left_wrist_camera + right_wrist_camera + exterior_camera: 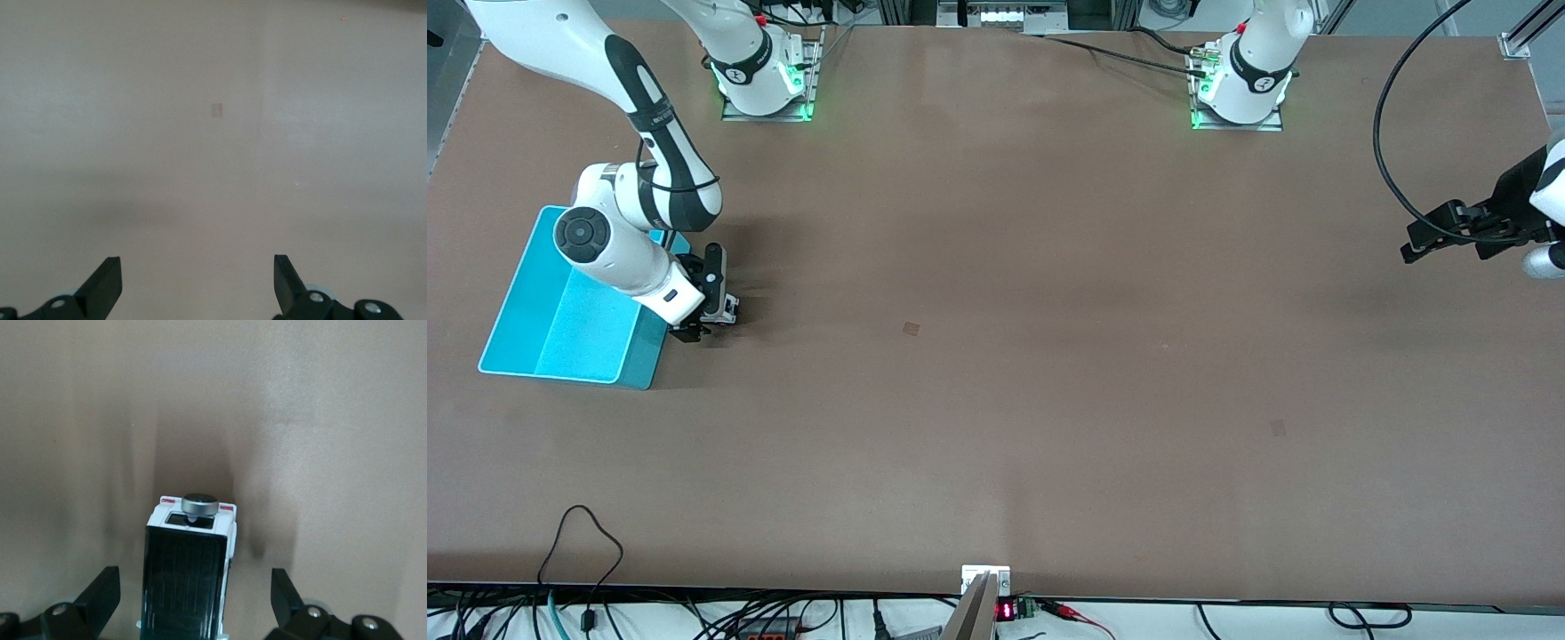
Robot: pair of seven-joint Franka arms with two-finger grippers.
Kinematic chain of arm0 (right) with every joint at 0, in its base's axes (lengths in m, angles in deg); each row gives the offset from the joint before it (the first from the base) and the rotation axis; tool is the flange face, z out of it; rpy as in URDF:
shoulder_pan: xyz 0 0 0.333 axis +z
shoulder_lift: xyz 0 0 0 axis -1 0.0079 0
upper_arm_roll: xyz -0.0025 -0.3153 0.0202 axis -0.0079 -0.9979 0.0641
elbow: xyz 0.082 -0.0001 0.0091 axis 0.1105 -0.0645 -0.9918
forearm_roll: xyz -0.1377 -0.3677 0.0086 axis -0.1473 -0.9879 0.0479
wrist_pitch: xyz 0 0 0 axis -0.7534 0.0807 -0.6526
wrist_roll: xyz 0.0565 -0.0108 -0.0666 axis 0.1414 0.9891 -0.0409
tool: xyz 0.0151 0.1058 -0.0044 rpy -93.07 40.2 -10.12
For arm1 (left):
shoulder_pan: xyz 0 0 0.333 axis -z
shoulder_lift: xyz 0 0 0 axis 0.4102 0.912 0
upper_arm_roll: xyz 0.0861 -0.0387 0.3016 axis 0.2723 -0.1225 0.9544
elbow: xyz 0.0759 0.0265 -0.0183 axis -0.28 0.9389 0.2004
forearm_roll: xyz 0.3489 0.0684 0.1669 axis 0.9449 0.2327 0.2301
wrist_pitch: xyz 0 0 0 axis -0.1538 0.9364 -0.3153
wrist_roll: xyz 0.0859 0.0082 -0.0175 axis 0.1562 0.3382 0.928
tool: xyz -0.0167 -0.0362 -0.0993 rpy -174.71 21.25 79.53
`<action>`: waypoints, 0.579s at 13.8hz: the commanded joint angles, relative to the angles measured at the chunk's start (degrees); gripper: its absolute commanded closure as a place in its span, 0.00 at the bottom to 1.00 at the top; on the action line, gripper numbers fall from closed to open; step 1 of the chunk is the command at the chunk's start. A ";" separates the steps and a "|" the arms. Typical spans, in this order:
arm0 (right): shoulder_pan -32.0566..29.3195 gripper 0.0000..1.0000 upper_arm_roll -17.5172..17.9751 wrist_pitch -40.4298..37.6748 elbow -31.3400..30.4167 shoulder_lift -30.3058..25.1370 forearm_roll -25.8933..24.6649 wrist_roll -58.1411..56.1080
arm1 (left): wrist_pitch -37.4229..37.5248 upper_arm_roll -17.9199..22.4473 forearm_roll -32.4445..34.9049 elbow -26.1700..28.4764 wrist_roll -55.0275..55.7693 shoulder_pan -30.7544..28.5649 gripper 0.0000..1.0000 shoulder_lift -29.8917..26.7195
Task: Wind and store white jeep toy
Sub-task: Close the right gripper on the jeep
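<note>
0 steps done, by the look: white jeep toy (189,570) on the table beside turquoise bin (560,342), unstored. Right gripper (192,603) straddles it, jaws spread, ungripped. Left gripper (197,283) waits, jaws apart.

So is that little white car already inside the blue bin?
No, the white jeep toy sits on the table beside the turquoise bin, between the open fingers of the right gripper.
</note>
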 commanded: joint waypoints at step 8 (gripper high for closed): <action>-1.99 0.40 1.35 3.67 -1.35 0.96 -0.60 -0.82 | 0.29 -0.10 0.44 0.82 -1.15 -0.26 0.00 -1.35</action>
